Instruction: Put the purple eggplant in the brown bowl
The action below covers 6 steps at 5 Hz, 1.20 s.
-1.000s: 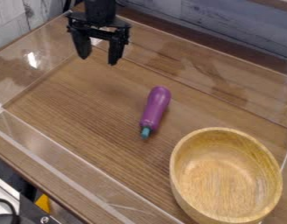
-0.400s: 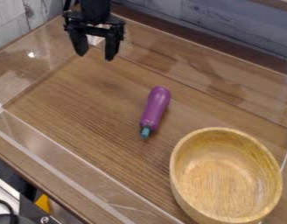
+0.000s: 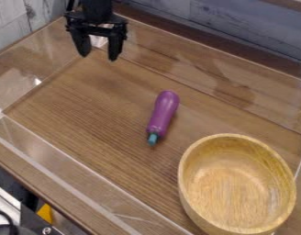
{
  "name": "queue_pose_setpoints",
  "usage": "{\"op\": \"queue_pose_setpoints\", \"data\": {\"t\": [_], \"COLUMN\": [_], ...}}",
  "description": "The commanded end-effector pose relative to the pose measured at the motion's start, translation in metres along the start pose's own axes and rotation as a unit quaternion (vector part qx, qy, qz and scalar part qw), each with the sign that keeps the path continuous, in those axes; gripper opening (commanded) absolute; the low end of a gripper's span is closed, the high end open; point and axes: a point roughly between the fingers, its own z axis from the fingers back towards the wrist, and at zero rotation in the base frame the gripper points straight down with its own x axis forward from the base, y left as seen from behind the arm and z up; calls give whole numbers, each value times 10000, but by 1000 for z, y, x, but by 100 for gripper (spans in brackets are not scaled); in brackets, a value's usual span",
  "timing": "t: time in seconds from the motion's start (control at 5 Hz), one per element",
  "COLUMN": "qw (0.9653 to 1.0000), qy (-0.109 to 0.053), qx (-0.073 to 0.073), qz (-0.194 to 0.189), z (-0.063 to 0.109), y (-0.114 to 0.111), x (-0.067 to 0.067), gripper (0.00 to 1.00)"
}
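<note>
The purple eggplant (image 3: 161,115) lies on the wooden table near the middle, its teal stem tip pointing toward the front edge. The brown bowl (image 3: 197,160) sits at the front right, holding nothing, a short gap from the eggplant. My gripper (image 3: 98,52) hangs at the back left, pointing straight down, its two black fingers (image 3: 82,47) spread open with nothing between them. It is well apart from the eggplant, up and to the left of it in the picture.
A clear plastic wall (image 3: 67,188) rings the table, with its front and left panels close to the working area. A grey plank wall (image 3: 239,23) stands behind. Bare wood lies between the gripper and the eggplant.
The gripper has drifted slightly left and toward the back of the table, still open. The eggplant and bowl have not moved.
</note>
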Motion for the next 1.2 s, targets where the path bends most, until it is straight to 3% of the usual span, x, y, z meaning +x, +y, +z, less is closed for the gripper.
{"op": "queue_pose_setpoints", "data": {"t": [0.0, 0.2, 1.0], "qw": [9992, 9989, 9998], "qy": [-390, -454, -92], "qx": [23, 2, 12], "qz": [89, 125, 169], "z": [19, 19, -3], "y": [8, 11, 4], "x": [14, 19, 6], "gripper": [100, 100, 100]}}
